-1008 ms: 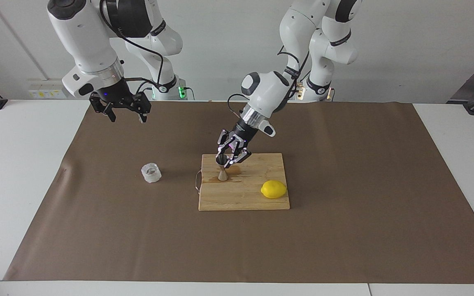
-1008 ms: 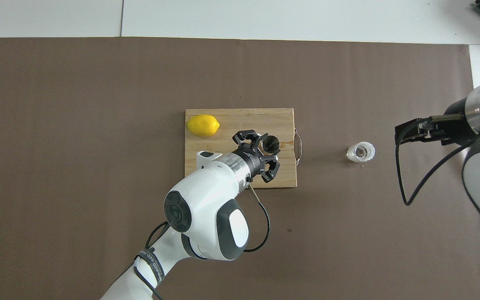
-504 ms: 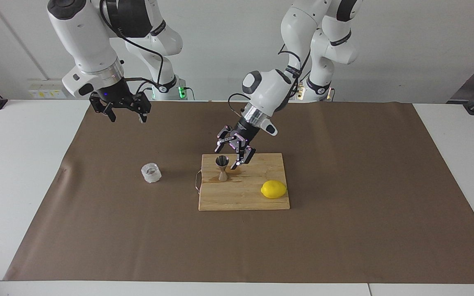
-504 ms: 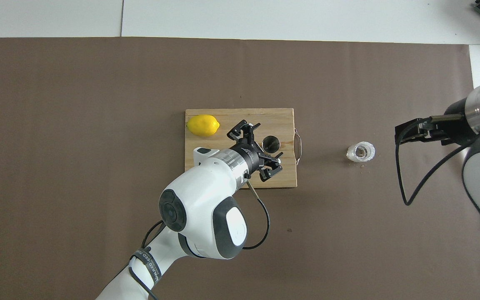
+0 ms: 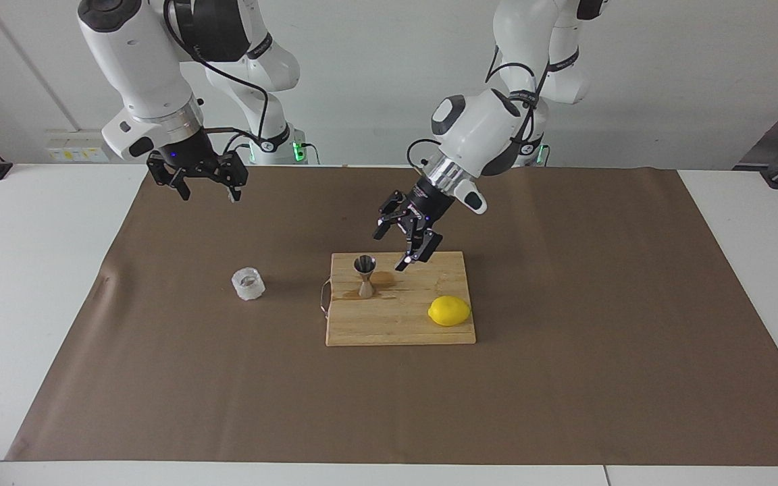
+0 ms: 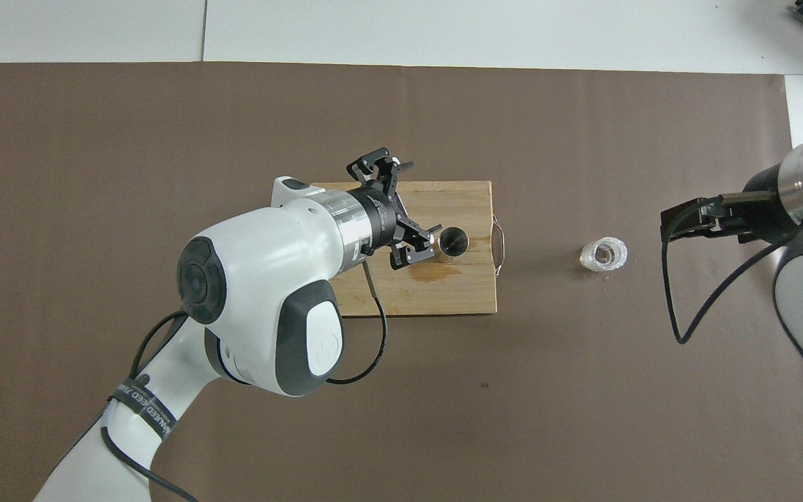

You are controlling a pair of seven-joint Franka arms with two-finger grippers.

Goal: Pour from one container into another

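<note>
The steel jigger (image 5: 365, 275) stands upright on the wooden cutting board (image 5: 399, 317) at the centre of the facing view, with a lemon (image 5: 449, 311) lower right of it. The left gripper (image 5: 407, 235) hangs well above the board, jaws spread and empty. The glass cup (image 5: 248, 283) sits on the brown mat (image 5: 564, 337) at centre left. The right gripper (image 5: 205, 187) hovers open at upper left.
</note>
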